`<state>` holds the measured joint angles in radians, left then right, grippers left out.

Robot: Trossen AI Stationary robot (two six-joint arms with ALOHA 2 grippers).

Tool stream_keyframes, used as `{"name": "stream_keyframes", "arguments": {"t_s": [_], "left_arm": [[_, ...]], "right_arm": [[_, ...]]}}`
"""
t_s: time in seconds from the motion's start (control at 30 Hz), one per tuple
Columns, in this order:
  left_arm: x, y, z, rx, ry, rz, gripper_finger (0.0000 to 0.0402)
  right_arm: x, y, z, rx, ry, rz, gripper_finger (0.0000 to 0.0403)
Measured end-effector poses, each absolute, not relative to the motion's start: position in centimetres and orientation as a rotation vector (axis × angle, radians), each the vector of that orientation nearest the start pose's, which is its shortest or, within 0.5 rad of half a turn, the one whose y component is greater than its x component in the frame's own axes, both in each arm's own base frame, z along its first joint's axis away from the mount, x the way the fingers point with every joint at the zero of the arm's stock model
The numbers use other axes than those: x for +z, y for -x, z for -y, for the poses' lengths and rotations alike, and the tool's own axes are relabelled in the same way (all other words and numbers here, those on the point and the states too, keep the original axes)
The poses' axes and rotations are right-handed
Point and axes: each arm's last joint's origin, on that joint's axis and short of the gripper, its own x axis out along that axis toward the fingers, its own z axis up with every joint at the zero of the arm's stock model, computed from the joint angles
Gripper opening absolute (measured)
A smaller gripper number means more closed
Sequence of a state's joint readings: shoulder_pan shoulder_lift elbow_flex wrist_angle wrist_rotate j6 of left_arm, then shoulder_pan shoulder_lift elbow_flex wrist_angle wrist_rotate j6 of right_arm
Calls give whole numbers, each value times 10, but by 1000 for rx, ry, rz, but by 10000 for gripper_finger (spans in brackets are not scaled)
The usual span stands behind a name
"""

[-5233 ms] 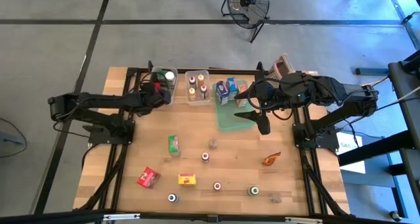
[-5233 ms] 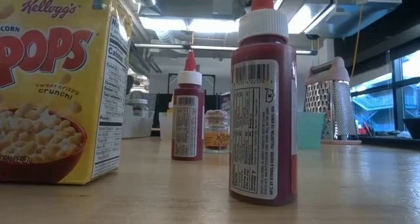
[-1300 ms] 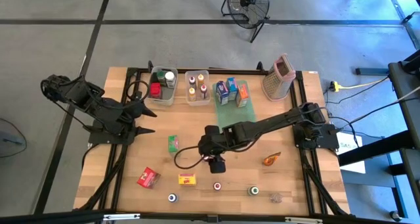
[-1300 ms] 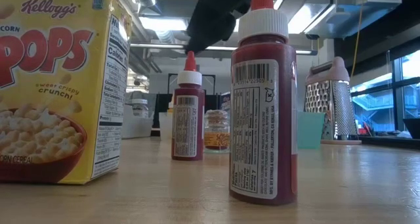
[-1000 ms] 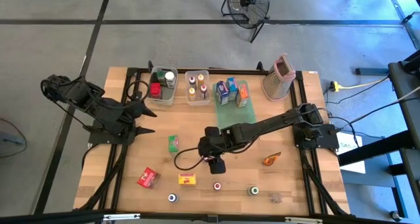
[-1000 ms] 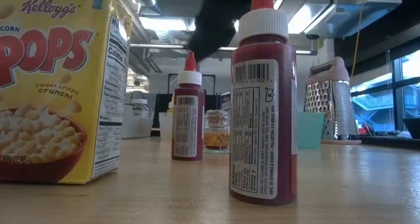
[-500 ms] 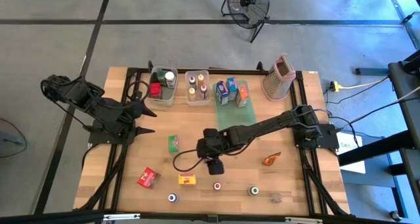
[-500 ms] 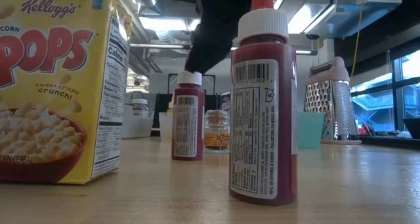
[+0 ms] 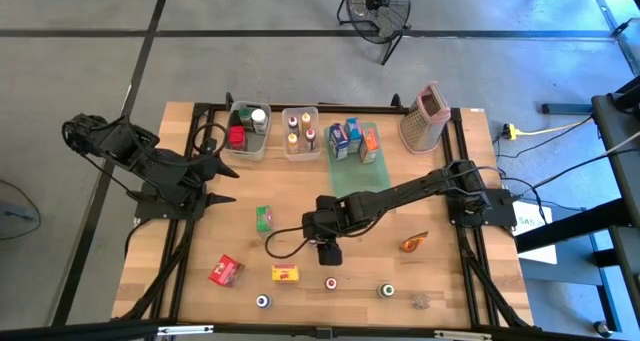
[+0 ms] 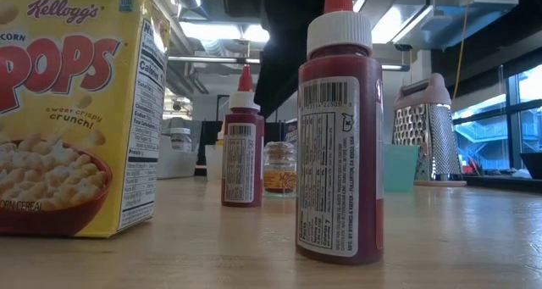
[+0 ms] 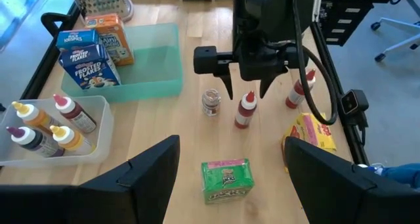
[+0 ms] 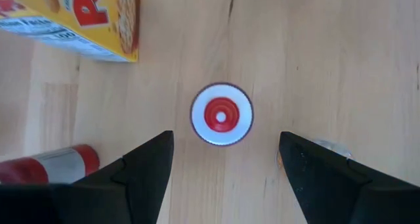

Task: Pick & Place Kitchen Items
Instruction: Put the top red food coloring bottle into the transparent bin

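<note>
red-capped sauce bottle stands upright mid-table, and the right gripper has dropped lower, now straddling it with fingers wide, gripping nothing. the grab looks next. the left gripper waits open near the table's left edge.

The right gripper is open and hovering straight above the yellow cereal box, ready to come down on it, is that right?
Not quite. The right gripper is open, but it hovers above the red-capped bottle; the yellow cereal box lies off to one side, as the right wrist view shows.
</note>
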<state>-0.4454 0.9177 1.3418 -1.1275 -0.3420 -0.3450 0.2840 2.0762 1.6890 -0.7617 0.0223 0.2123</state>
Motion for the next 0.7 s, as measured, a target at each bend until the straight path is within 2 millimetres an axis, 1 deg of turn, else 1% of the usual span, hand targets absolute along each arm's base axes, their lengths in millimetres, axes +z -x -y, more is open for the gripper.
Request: {"name": "stream_keyframes", "arguments": {"t_s": [0.1, 0.27, 0.33, 0.47, 0.57, 0.7], "left_arm": [[407, -122, 48, 15, 65, -655, 270], [407, -122, 48, 17, 71, -655, 270], [407, -122, 48, 17, 72, -655, 270], [407, -122, 48, 17, 72, -655, 270], [407, -123, 48, 18, 71, -656, 270], [407, -123, 48, 19, 72, -657, 270]], "right_arm": [[209, -420, -122, 110, -13, -1152, 279], [192, -418, -123, 106, -23, -1146, 279], [188, -420, -124, 106, -42, -1109, 279], [187, -421, -124, 109, -45, -1093, 279], [180, -422, -125, 111, -34, -1107, 279], [177, -426, -125, 115, -33, -1085, 279]]}}
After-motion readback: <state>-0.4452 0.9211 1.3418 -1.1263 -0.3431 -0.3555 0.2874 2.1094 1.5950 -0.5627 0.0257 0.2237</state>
